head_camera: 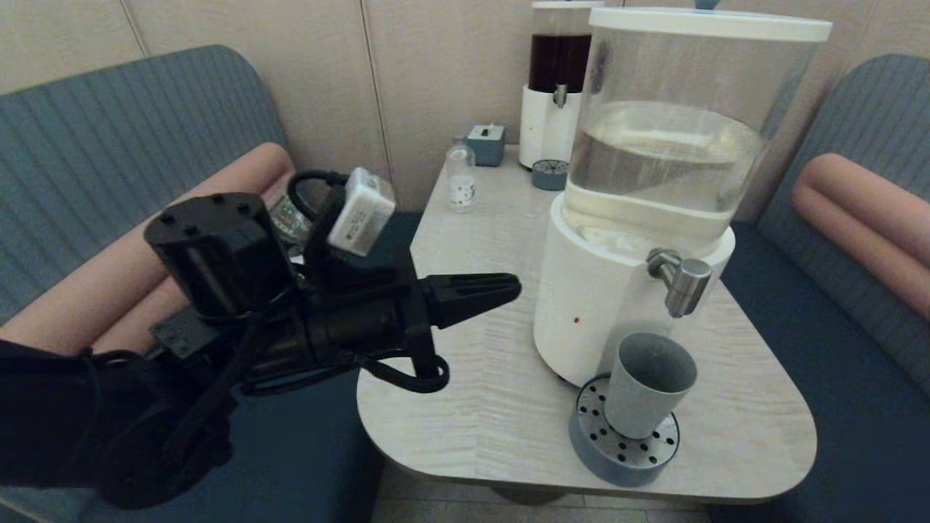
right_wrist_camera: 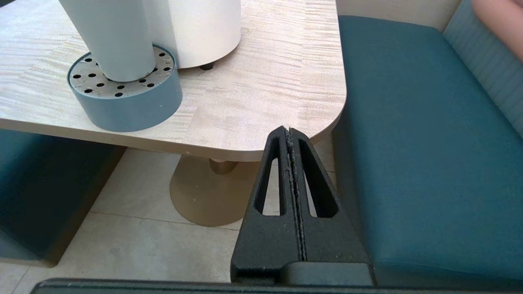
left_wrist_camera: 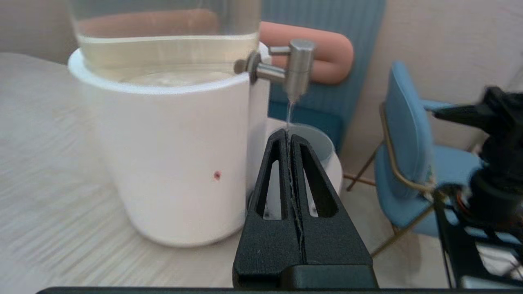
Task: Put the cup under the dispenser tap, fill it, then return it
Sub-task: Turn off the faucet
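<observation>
Hiding part of the cup [left_wrist_camera: 314, 141], the left gripper [left_wrist_camera: 289, 134] hovers with fingers pressed together.

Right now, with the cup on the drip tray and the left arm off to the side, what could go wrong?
1. A thin stream runs from the dispenser tap into the cup. Nobody is holding it, so it may overflow if the flow isn't stopped.
2. The left gripper is shut and points at the dispenser's white base; it must open before any grab and could bump the base.
3. The cup stands on the drip tray near the table edge; a clumsy grab might tip it.
</observation>
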`<state>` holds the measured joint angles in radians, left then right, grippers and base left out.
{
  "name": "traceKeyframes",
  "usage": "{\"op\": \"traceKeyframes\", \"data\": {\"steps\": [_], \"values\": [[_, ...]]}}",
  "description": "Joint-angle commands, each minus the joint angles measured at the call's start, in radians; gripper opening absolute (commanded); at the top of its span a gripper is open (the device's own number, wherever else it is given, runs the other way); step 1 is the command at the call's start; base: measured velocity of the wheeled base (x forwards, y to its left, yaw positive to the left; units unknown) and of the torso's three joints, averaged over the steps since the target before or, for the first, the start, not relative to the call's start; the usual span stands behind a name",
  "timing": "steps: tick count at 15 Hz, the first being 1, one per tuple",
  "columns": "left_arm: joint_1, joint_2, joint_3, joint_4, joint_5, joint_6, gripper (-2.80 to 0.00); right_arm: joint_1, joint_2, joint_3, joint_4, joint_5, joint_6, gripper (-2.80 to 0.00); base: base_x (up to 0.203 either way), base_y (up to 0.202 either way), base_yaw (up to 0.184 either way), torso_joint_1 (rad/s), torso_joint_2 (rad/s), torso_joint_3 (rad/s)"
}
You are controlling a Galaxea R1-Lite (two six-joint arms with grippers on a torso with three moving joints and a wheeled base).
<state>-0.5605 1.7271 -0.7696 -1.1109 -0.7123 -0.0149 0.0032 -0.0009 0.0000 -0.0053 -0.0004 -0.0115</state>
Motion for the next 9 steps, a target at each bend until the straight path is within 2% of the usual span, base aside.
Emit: {"op": "traceKeyframes", "data": {"steps": [1, 7, 9], "values": [[-0.038, 0.063, -0.037, -0.009, 0.024, -0.001, -2.8, 0.0, 0.001, 0.0, -0.001, 0.0, -0.001, -2.8, 0.0, 0.0, 0.0, 0.0, 0.0, 0.0], [-0.058, 0.108, -0.113, -0.009, 0.059, -0.002, -2.8, 0.0, 0.001, 0.0, -0.001, 0.0, -0.001, -2.8, 0.0, 0.0, 0.0, 0.0, 0.0, 0.0], [-0.074, 0.138, -0.147, -0.01, 0.099, -0.001, -2.8, 0.001, 0.001, 0.0, -0.001, 0.0, 0.0, -2.8, 0.0, 0.0, 0.0, 0.0, 0.0, 0.0]]}}
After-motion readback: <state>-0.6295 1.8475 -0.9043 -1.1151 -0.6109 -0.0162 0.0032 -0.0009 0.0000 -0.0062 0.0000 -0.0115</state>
